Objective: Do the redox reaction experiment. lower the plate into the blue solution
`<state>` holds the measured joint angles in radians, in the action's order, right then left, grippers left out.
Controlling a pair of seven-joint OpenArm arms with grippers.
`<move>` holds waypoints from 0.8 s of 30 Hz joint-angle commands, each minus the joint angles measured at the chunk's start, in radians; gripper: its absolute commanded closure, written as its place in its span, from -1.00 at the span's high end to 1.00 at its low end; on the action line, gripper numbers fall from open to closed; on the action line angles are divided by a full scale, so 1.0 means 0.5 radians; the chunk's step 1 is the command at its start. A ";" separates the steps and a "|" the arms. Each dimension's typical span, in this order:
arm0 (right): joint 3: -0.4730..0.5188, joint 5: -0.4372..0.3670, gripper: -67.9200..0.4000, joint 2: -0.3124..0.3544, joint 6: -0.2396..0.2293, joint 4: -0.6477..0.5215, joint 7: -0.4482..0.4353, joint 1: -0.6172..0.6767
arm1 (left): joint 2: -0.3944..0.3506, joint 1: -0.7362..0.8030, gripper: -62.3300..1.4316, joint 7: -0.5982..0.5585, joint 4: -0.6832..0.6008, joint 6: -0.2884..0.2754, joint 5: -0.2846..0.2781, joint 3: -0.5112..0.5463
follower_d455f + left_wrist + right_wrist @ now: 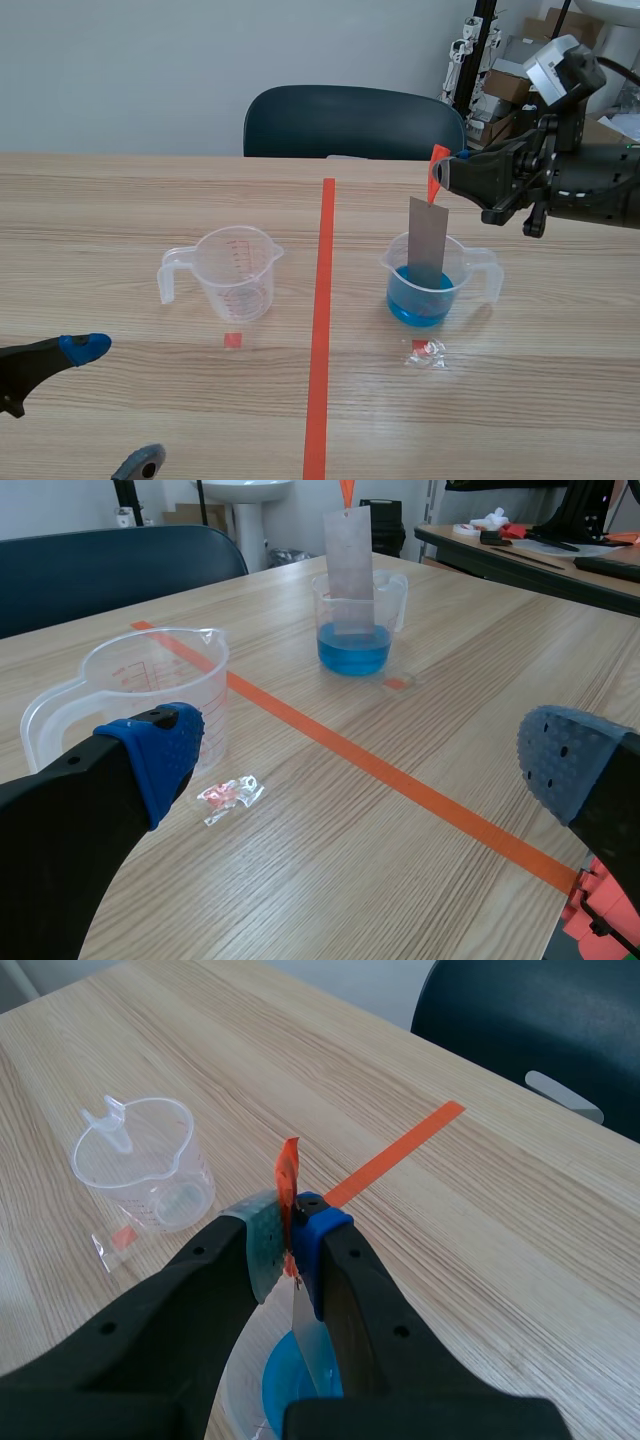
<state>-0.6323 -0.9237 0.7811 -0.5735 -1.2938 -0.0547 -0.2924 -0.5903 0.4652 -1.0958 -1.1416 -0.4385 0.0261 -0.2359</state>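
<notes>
While my right gripper (452, 172) hangs just above the beaker (463, 262) in the scene view, its fingers are clamped on the orange tab (437, 165) at the top of the plate (428, 240). The plate stands upright inside the beaker with its lower end down in the blue solution (420, 308), and most of its length rises above the beaker's rim. My left gripper (113, 405) sits low and well apart from the beaker, across the tape line (321, 330) from it, fingers apart and holding nothing. The spare jug (232, 272) stands across that line from the beaker too, and a scrap of wrapper (427, 352) lies just beside the beaker on my side. From the left wrist, my two pads (160, 745) stand wide apart with nothing between them. Far ahead of them the plate's foot looks to be under the solution, though I cannot tell how deep. From the right wrist, both pads press the tab between them, the plate drops straight below into the beaker, and the solution shows under my fingers. I judge the job partly done: the plate is centred in the beaker and its tip is in the liquid. What is left is to hold it there, gently, without knocking the beaker's wall.
</notes>
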 commanded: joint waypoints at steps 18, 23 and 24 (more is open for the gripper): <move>0.011 -0.007 -0.98 0.016 -0.005 -0.010 -0.048 -0.002 | -0.011 -0.005 1.00 -0.030 -0.037 0.005 -0.013 0.000; 0.011 -0.006 -0.98 0.016 -0.005 -0.010 -0.045 -0.002 | -0.011 -0.005 1.00 -0.030 -0.037 0.005 -0.013 0.000; 0.011 -0.006 -0.98 0.016 -0.005 -0.010 -0.044 -0.002 | -0.011 -0.005 1.00 -0.030 -0.037 0.005 -0.013 0.000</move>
<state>-0.6323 -0.9234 0.7811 -0.5735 -1.2938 -0.0696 -0.2844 -0.5903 0.4652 -1.0958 -1.1416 -0.4385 0.0261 -0.2359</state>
